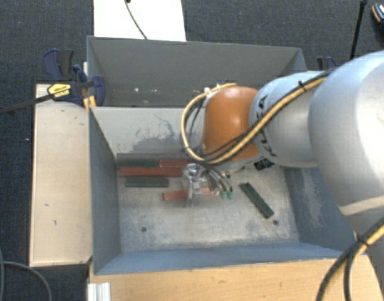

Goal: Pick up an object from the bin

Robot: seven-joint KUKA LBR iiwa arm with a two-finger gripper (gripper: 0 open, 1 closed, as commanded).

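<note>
Plainly saw the gripper over a red-brown strip, left of the green bar; couldn't tell its grip.

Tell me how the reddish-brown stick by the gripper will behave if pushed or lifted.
The reddish-brown stick looks straight and thin, so it is probably stiff and light. Lying flat on the bin floor, it shouldn't roll, but it may swivel if the gripper pushes it off-centre.

The jaws are hanging low in the grey metal bin, over a flat reddish-brown bar. A level dark green strip is lying near the bar, and a slanted dark green strip is lying to the right.
</note>
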